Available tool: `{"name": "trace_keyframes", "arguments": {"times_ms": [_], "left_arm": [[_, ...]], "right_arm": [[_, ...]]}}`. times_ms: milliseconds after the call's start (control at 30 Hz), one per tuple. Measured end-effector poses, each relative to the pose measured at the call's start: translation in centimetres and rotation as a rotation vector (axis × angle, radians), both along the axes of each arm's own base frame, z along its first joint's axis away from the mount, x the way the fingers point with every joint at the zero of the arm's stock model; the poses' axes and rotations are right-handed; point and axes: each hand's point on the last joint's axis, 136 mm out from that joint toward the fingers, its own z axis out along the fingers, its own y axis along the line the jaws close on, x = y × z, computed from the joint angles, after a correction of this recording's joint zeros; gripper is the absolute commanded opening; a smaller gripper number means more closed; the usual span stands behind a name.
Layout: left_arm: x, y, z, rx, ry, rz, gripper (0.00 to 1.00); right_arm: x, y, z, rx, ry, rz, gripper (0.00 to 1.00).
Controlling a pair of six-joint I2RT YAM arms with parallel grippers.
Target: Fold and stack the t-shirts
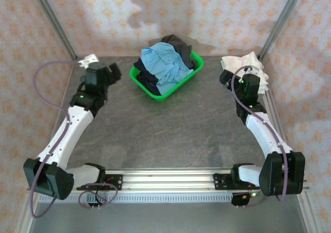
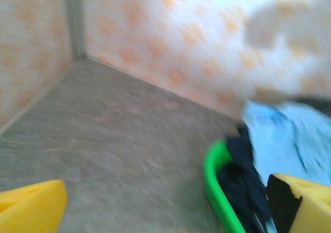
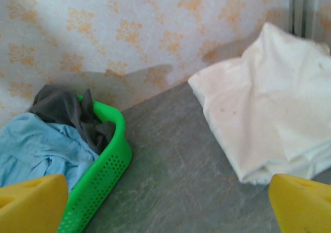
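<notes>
Sky-blue t-shirt (image 1: pixel 164 62), one, is lying in one green basket (image 1: pixel 145 88); one cream-white pile (image 1: pixel 248 61) is sitting at the far right edge. Left gripper (image 2: pixel 166 189) and right gripper (image 3: pixel 168 184) are gaping wide, empty, the basket between.

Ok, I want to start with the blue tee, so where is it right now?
The sky-blue t-shirt lies crumpled atop dark clothes in the green basket, far centre of the table in the top view.

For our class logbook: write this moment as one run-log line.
left gripper: open, empty | right gripper: open, empty | sky-blue t-shirt: in green basket | white t-shirts: piled far right
</notes>
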Motion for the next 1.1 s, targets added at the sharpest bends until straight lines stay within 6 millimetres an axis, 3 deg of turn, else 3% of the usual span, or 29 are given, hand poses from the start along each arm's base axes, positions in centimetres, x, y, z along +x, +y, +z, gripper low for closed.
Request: {"name": "trace_keyframes", "arguments": {"times_ms": [133, 267, 400, 467, 633, 767, 867, 967, 1100], "left_arm": [[-0.1, -9.5, -4.9, 0.080, 0.184, -0.323, 1.00], [0.3, -18.0, -8.8, 0.203, 0.326, -0.591, 1.00], [3.3, -23.8, -10.9, 0.279, 0.407, -0.737, 1.00], [5.2, -25.4, -12.1, 0.306, 0.432, -0.772, 0.96], [7.3, -27.3, -17.1, 0.381, 0.562, -0.833, 0.89], [8.0, -27.6, -19.9, 0.432, 0.645, -0.852, 0.61], [8.0, -27.2, -20.7, 0.455, 0.679, -0.843, 0.46], [7.7, -26.3, -20.9, 0.487, 0.705, -0.822, 0.23], [6.9, -24.9, -20.9, 0.511, 0.705, -0.815, 0.14]], "right_arm": [[-1.5, 0.5, -3.3, 0.067, 0.146, 0.002, 0.99], [-3.6, 0.3, -4.8, 0.088, 0.218, -0.020, 0.99], [-5.9, -0.3, -5.5, 0.082, 0.242, -0.056, 0.99], [-6.6, -0.5, -6.0, 0.078, 0.254, -0.064, 0.99], [-7.7, -0.6, -7.6, 0.074, 0.303, -0.074, 0.99], [-8.2, -0.6, -8.4, 0.072, 0.328, -0.074, 0.99], [-8.2, -0.6, -8.4, 0.069, 0.328, -0.071, 0.99], [-8.5, -0.6, -8.2, 0.062, 0.327, -0.068, 0.99], [-9.0, -0.7, -7.8, 0.052, 0.323, -0.067, 0.99]]}}
